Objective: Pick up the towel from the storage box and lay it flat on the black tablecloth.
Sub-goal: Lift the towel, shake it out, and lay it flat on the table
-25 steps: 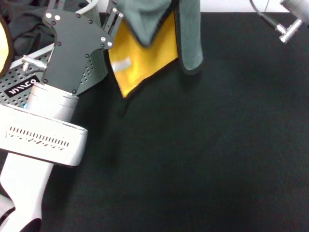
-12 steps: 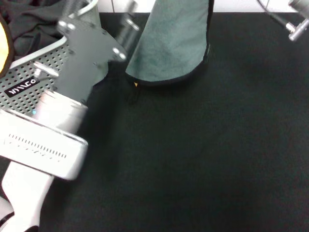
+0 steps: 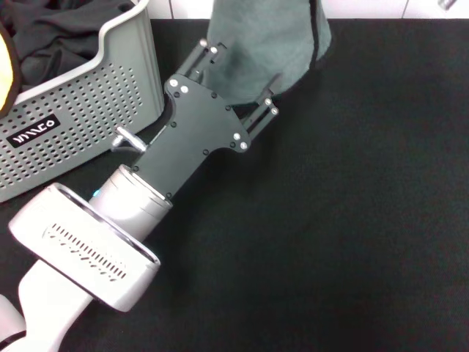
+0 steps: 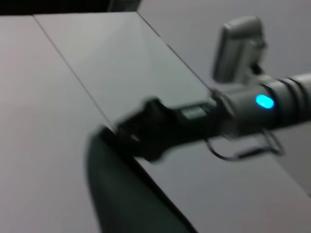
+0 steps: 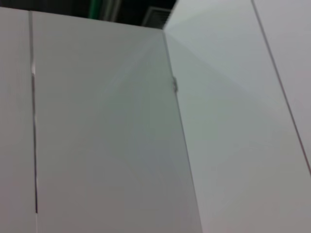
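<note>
The large plain matte black tablecloth (image 3: 344, 220) covers nearly all of the desk in the head view, its surface bare apart from what hangs or reaches over it.

The light grey perforated plastic storage box (image 3: 80, 117) sits on the robot's left at the far edge, its rounded rim curving round the near corner and a small black label with white letters on its near wall. Inside it lies a crumpled dark charcoal cloth (image 3: 58, 33), and a sliver of something yellow shows at the picture's very edge.

The left arm, white at the wrist and black at the mounting plate, reaches diagonally from the near left corner across the tablecloth. The left tool (image 3: 238, 77) points away from the robot, just beside the box, and its thin black fingers (image 3: 209, 55) run up against the lower part of the fluffy towel (image 3: 267, 37). The towel hangs at the far edge of the head view with only its grey face showing, draped in a soft rounded fold above the tablecloth and outside the box. The left tool is open, not clamped on the towel but merely against it.

In the left wrist view the right tool (image 4: 133, 133) appears farther off, a dark shape on an arm with a blue light, set against pale panels; it is closed.
</note>
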You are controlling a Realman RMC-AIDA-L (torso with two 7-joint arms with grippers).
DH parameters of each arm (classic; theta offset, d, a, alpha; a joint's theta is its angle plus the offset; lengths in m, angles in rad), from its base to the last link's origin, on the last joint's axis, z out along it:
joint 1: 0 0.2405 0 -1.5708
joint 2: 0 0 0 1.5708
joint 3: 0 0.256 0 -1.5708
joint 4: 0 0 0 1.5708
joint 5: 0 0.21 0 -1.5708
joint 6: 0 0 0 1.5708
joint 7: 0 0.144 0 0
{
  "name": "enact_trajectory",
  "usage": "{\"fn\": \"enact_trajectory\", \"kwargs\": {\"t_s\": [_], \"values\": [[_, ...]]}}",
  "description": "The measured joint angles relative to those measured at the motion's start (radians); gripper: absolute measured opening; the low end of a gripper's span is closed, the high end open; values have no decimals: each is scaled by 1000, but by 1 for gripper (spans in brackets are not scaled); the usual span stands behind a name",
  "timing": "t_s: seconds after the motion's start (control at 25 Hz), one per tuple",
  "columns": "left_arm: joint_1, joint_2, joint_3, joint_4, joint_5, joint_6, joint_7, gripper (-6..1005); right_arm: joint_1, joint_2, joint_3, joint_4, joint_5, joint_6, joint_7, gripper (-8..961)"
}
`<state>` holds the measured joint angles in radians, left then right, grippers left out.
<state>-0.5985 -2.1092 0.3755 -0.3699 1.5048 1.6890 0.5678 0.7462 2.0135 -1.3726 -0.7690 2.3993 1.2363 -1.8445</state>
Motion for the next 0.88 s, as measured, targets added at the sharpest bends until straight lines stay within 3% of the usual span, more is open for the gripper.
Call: {"fn": "enact_trajectory", "kwargs": {"t_s": [0.56, 0.88], "values": [[-52, 0, -42, -41, 16, -11, 320, 680, 30, 16, -12, 0, 285, -28, 114, 29], [-103, 0, -75, -33, 49, 1, 460, 680, 79, 15, -18, 7, 301, -94, 146, 29]]}}
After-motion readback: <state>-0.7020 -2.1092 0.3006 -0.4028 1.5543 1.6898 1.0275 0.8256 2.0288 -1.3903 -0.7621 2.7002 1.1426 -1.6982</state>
